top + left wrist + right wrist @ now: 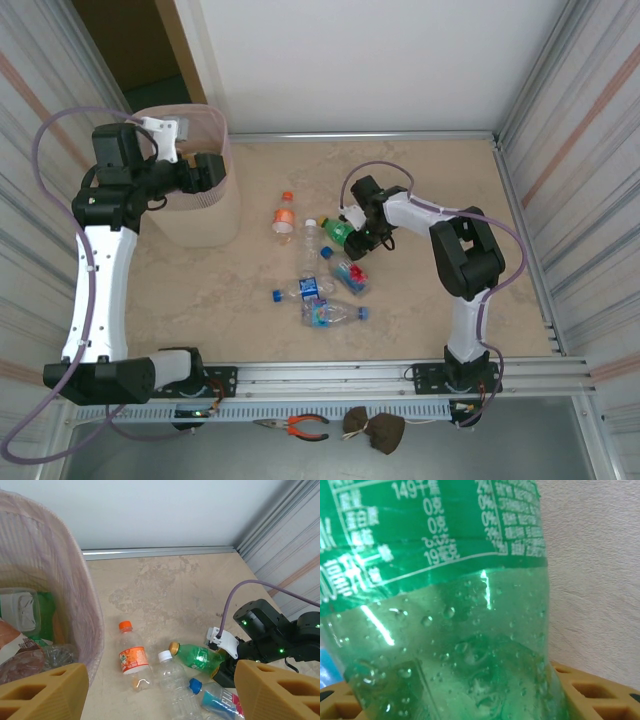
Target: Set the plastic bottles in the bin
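My left gripper (208, 172) hangs over the bin (205, 222) at the upper left of the overhead frame. Its fingers (42, 695) are spread wide at the two bottom corners of my left wrist view, holding nothing and touching nothing. Inside the pink liner I see a green bottle and crushed clear ones. My right gripper (352, 236) sits at the middle of the overhead frame, low on the desk (440, 180), set around the lying green bottle (337, 232). In my right wrist view that bottle's wet green body stands between my fingers (600, 695), right up against them. I cannot tell whether they are pinching it yet. More plastic bottles (322, 300) lie just below and to the left on the desk.
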`<state>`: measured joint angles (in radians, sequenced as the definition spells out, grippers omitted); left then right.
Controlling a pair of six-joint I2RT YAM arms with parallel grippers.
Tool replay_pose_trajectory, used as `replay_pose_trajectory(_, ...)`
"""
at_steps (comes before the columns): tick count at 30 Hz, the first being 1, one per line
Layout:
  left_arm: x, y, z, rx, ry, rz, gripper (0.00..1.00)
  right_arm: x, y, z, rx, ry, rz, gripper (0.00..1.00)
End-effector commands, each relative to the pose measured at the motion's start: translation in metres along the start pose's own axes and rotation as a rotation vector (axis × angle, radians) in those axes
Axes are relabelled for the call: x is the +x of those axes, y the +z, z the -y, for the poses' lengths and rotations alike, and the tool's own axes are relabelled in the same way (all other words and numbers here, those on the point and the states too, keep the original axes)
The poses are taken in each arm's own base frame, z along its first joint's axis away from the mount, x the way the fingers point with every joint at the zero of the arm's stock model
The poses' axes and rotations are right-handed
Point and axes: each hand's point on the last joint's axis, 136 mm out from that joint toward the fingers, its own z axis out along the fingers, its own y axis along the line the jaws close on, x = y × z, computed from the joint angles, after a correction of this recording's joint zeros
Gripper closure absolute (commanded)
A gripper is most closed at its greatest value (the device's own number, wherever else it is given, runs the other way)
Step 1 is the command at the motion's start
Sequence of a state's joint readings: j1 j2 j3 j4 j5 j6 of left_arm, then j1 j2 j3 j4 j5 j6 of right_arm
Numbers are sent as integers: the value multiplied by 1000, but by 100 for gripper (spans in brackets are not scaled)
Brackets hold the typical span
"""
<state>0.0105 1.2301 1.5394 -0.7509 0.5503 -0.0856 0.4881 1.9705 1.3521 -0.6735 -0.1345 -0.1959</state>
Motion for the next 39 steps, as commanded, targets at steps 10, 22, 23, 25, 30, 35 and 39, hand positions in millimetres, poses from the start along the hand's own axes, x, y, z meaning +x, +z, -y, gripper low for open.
replay_pose_trajectory(10, -8, 5, 20, 100, 10, 60, 23, -10, -35, 16, -5, 59, 106, 50)
replay_pose_trajectory(22, -35, -3, 57, 280, 48, 230, 21, -36, -143, 3, -139, 153, 455, 49)
replay_pose_trajectory(23, -37, -4, 60, 296, 48, 235, 20, -40, -156, -1, -158, 154, 492, 49)
replay_pose_trajectory(25, -41, -3, 67, 336, 49, 245, 20, -44, -179, -9, -197, 152, 560, 49)
replay_pose_trajectory(30, -51, -3, 98, 451, 106, 292, 19, -54, -241, -34, -309, 106, 752, 49)
replay_pose_trajectory(35, -56, -8, 138, 587, 203, 333, 17, -55, -303, -63, -413, 27, 930, 48)
replay_pose_trajectory(39, -56, -7, 173, 703, 273, 335, 14, -49, -347, -87, -484, -54, 1041, 47)
